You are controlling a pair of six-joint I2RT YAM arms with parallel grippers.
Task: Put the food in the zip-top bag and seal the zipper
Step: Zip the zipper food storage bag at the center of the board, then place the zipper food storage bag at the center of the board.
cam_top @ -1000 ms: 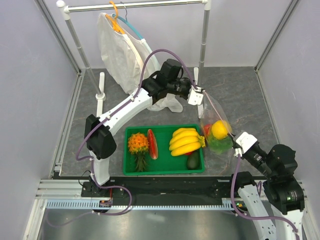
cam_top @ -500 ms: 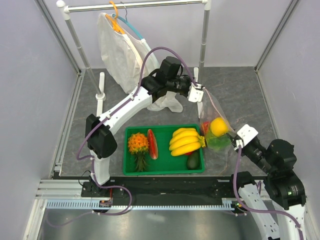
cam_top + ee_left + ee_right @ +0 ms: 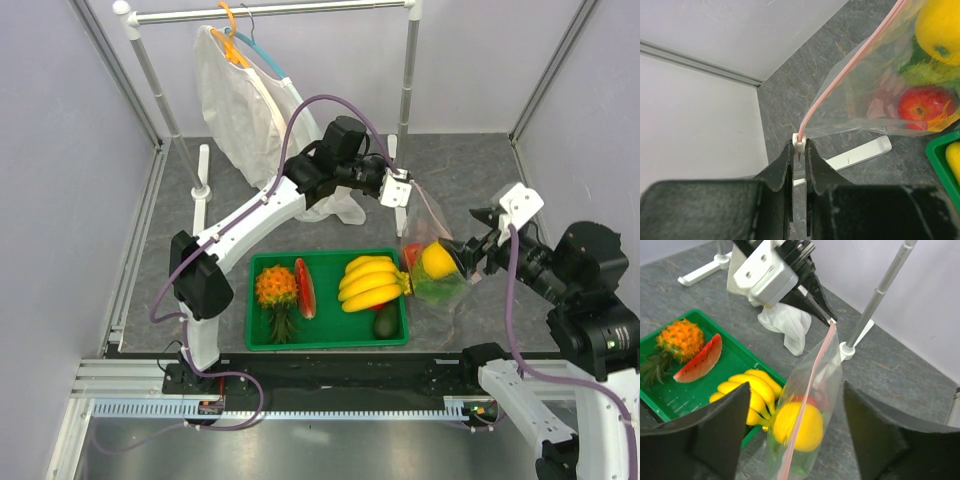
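The zip-top bag [image 3: 428,232] hangs slanted from my left gripper [image 3: 408,194], which is shut on the white slider [image 3: 799,142] at the end of the pink zipper [image 3: 850,75]. Inside the bag lie the yellow fruit [image 3: 437,260], the red apple [image 3: 922,106] and the green lettuce [image 3: 436,290]. My right gripper [image 3: 468,236] is open at the bag's lower end. In the right wrist view its fingers [image 3: 715,425] stand on either side of the bag [image 3: 832,367], apart from it, with the zipper [image 3: 812,385] running down between them.
A green tray [image 3: 325,342] left of the bag holds a banana bunch [image 3: 370,282], a pineapple [image 3: 276,290], a watermelon slice [image 3: 304,288] and a dark avocado [image 3: 386,322]. A white garment [image 3: 245,110] hangs on the rack [image 3: 405,90] behind.
My right gripper has opened, let go of the bag's lower end and moved up. The left gripper has kept its hold on the zipper and barely moved.
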